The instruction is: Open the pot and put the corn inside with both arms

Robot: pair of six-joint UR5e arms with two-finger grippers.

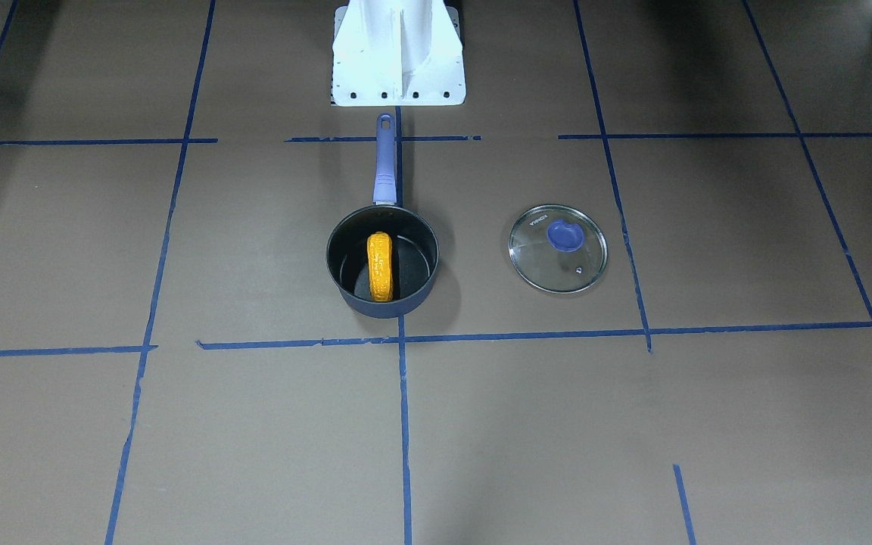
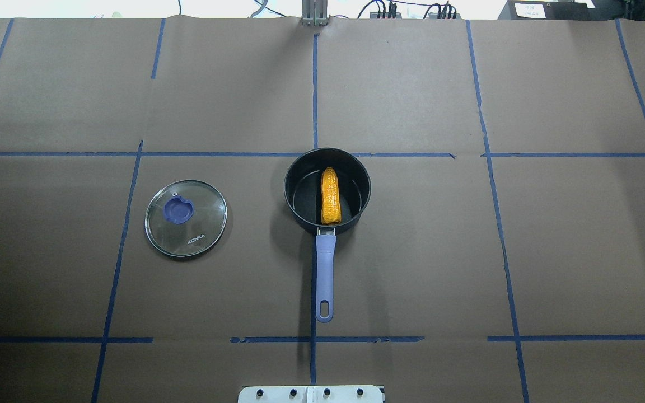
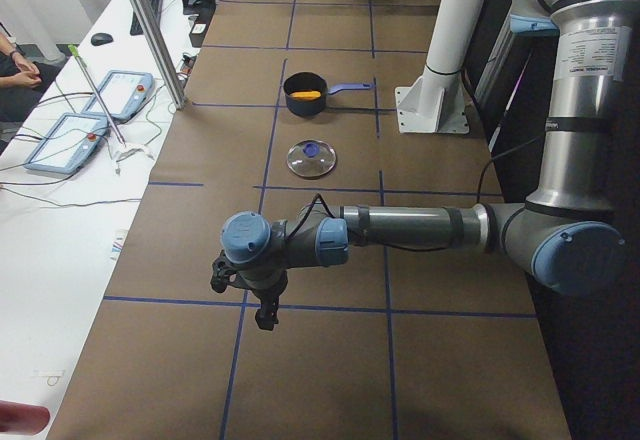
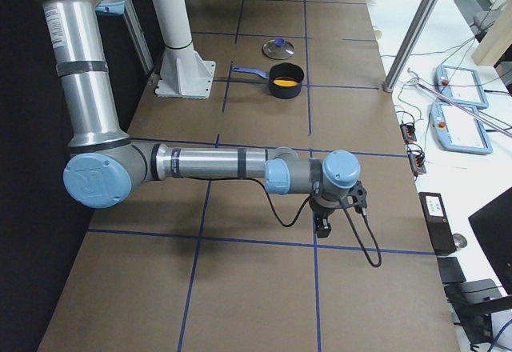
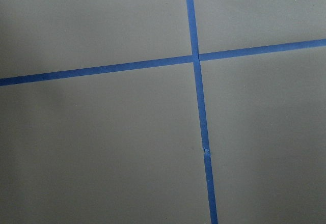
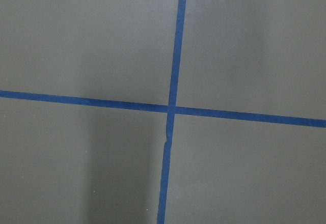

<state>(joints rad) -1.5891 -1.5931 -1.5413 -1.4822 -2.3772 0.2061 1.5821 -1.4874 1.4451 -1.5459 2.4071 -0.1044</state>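
Observation:
The dark navy pot [image 1: 387,307] stands open at the table's middle, its purple-blue handle [image 1: 384,159] pointing toward the robot base. The orange-yellow corn [image 1: 380,266] lies inside it, also in the overhead view [image 2: 330,196]. The glass lid [image 2: 199,224] with its purple knob [image 2: 178,210] lies flat on the table on the robot's left of the pot. My left gripper [image 3: 262,315] and right gripper [image 4: 322,226] hang far from the pot at opposite table ends. They show only in the side views, so I cannot tell whether they are open or shut.
The white base stand [image 1: 398,53] is just behind the handle's end. Blue tape lines [image 2: 314,89] grid the brown table. Teach pendants [image 3: 95,110] and cables lie on the white side table beyond the far edge. Both wrist views show only tape crossings.

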